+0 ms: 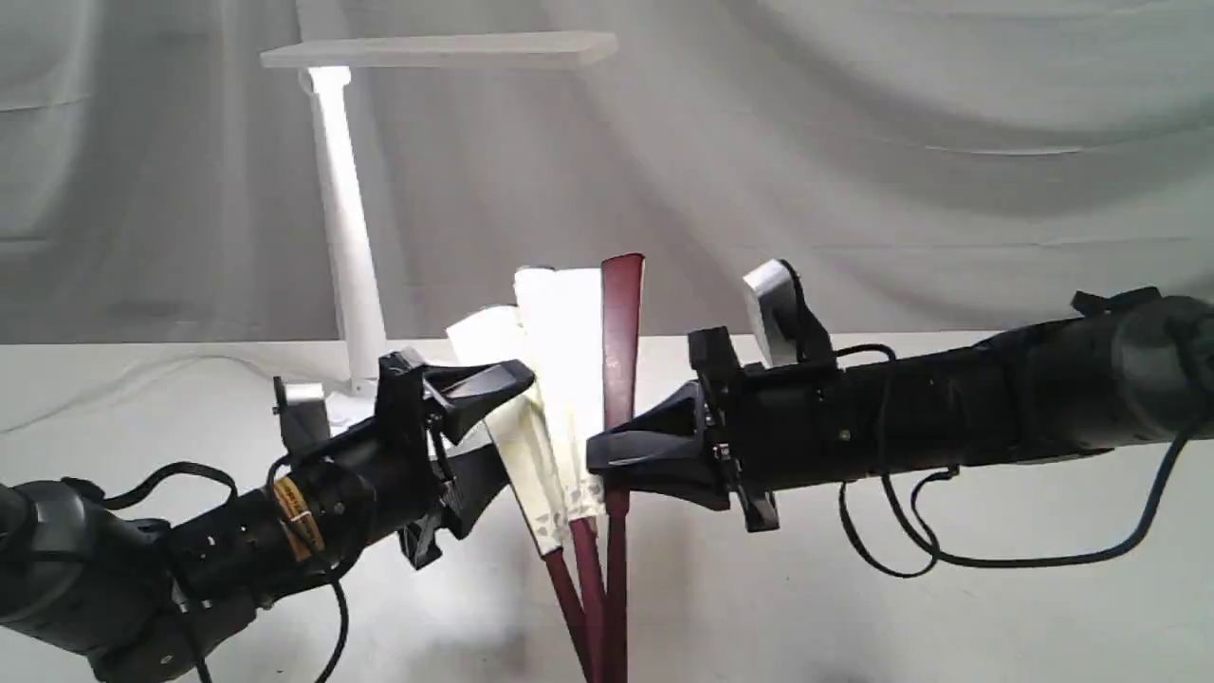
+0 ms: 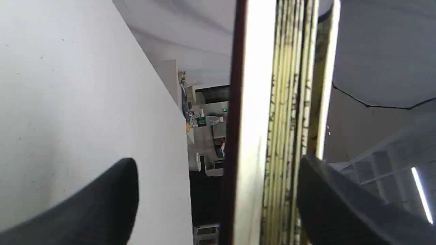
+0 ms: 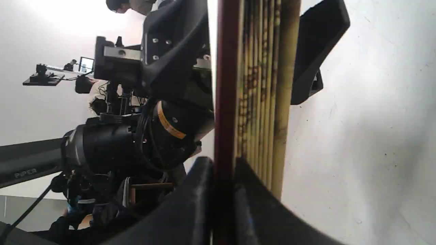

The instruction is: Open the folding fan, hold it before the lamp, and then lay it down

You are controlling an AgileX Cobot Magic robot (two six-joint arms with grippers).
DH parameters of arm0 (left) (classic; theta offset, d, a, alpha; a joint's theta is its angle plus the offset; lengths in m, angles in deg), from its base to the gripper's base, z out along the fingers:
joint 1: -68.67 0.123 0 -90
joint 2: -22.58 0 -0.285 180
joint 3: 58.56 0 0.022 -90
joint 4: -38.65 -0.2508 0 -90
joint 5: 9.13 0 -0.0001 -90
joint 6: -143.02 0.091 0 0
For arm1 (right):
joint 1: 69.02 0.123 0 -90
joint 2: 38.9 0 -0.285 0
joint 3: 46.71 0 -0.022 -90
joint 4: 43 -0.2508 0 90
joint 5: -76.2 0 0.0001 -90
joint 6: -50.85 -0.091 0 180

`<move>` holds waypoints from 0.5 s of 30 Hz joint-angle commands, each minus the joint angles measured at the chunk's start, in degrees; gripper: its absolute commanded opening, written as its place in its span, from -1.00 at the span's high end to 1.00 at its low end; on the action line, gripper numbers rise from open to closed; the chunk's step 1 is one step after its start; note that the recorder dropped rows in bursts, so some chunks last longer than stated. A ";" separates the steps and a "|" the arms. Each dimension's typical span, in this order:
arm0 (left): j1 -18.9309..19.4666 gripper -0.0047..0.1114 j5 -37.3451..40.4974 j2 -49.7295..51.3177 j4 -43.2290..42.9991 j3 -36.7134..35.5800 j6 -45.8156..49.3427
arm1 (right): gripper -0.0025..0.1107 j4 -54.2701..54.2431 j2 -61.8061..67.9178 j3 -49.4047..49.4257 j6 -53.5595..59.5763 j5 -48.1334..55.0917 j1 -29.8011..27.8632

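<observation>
Right end effector (image 1: pixel 607 455): clenched on maroon outer rib of folding fan (image 1: pixel 564 360). Left end effector (image 1: pixel 498 427): released, straddling pleats. Leaf likely light, tearable; grasp stiff ribs.

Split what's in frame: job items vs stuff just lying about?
Job: folding fan, partly spread; right gripper, shut on its maroon rib; left gripper, open around the leaf; lamp.
Just there: table; backdrop cloth; arm cable.
</observation>
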 commanded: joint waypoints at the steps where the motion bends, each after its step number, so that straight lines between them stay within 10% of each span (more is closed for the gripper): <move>1: -0.33 0.04 -0.29 0.06 -0.33 0.02 -0.03 | 0.96 -0.67 -0.80 0.09 0.72 0.94 0.14; 10: -0.33 0.91 -0.29 0.06 -0.33 0.02 1.26 | 0.96 0.41 -0.80 0.09 0.72 0.94 0.14; 15: -0.33 0.92 -0.29 0.06 -0.33 0.02 0.63 | 0.96 0.42 -0.80 0.09 0.46 0.94 0.14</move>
